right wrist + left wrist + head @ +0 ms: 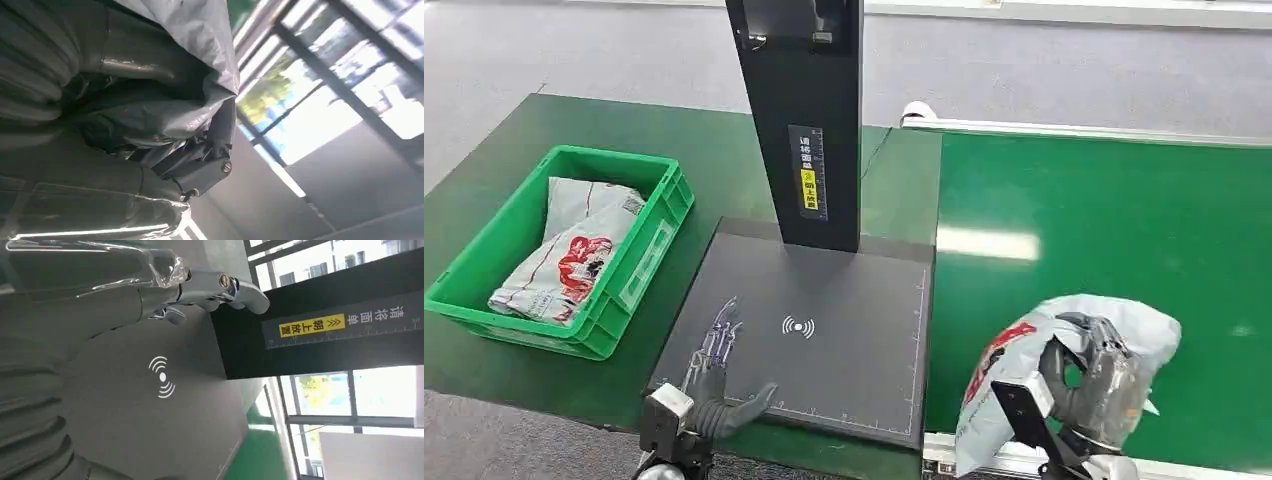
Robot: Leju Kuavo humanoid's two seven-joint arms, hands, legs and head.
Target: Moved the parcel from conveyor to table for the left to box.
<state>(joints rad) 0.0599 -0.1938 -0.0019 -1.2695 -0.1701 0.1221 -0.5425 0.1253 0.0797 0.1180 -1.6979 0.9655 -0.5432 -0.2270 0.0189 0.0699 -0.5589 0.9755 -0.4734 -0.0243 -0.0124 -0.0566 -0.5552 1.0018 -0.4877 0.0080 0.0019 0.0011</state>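
Green conveyor (1124,230): right robot hand (1092,378) grasping parcel (1064,370); left robot hand (716,372) flat, fingers spread, over scanner pad (844,330).

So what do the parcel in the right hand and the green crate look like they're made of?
The parcel, gripped by the right hand, looks like a thin grey plastic mailer: it crinkles, folds and shines softly. The green crate looks like rigid moulded plastic, with smooth, slightly glossy ribbed walls.

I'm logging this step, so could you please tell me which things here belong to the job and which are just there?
Job: parcel in right hand; conveyor; table; left hand; box.
Just there: pole; bagged parcel in box.
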